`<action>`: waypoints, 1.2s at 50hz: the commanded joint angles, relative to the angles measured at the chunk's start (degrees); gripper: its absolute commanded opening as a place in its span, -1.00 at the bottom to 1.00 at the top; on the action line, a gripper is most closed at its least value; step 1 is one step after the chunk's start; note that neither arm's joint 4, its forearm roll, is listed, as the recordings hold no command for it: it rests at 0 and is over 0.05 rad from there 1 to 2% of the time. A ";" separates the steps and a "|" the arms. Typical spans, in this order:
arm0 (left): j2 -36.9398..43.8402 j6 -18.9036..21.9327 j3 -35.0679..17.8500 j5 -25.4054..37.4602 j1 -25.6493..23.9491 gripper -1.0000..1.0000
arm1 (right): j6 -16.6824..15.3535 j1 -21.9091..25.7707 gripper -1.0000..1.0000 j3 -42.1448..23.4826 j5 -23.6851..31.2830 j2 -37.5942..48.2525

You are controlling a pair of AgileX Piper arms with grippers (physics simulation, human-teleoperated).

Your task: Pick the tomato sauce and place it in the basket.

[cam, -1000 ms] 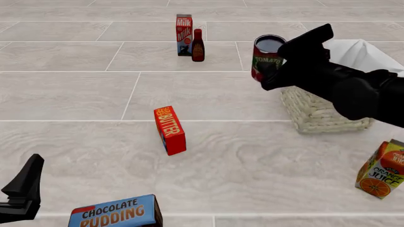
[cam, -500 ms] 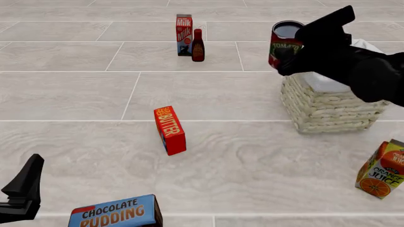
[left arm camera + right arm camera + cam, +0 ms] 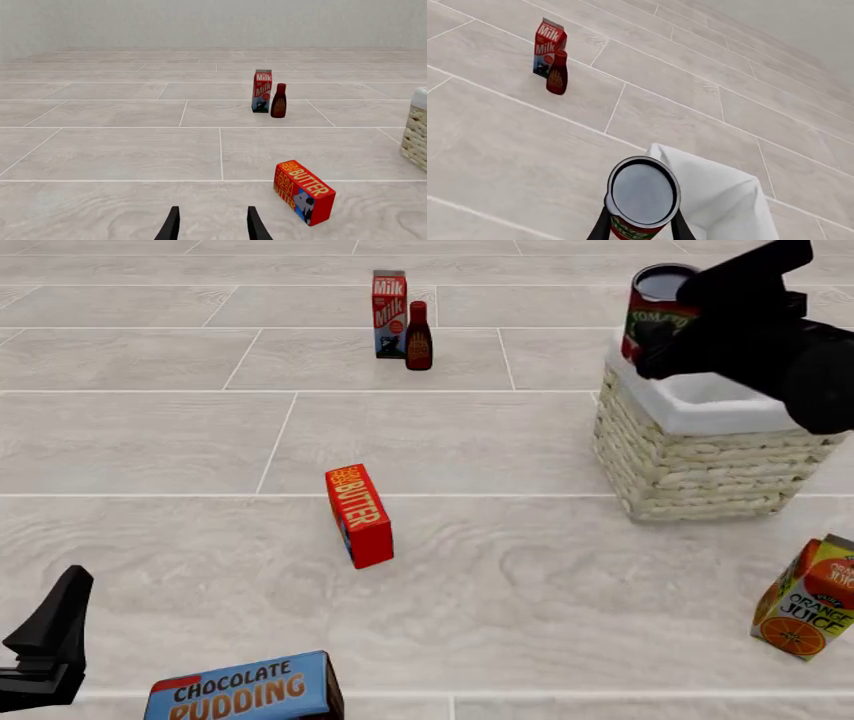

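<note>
Looking across the pale grey tiled floor (image 3: 441, 440), we find the large square woven wicker basket with its white cloth lining (image 3: 694, 455) standing at the right. Over the last second our right arm has carried the small cylindrical tomato sauce can, red label and dark grey metal top (image 3: 658, 308), from left of the basket up to its far left corner. The right claw (image 3: 639, 225) grips the can on both sides, upright. We judge the can is near the rim rather than over the middle, so a little more travel is wanted before letting go. Our left claw (image 3: 211, 226) hangs idle, fingers narrowly apart and holding nothing, near the blue chocolate pudding box.
</note>
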 commanded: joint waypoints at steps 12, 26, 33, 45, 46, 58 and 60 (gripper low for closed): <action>0.00 0.00 0.00 0.00 0.00 1.00 | -0.81 -5.80 -1.00 -2.24 -1.38 3.36; 0.00 0.00 0.00 0.00 0.00 1.00 | -1.26 -10.02 -1.00 -5.03 -1.44 5.71; -0.01 0.00 0.00 0.00 0.01 1.00 | -1.57 -10.99 -1.00 -6.66 -1.60 7.51; 0.00 0.00 0.00 0.00 0.00 1.00 | -1.17 -12.56 -1.00 -9.28 -2.03 11.07; 0.00 0.00 0.00 0.00 0.00 1.00 | -1.16 -12.70 -1.00 -9.33 -2.15 11.25; -0.01 -0.01 0.00 0.00 -0.01 1.00 | -0.34 -14.59 -1.00 -11.59 -2.87 14.52; 0.00 0.00 0.00 0.00 0.00 1.00 | -0.08 -14.86 -1.00 -11.92 -2.84 14.79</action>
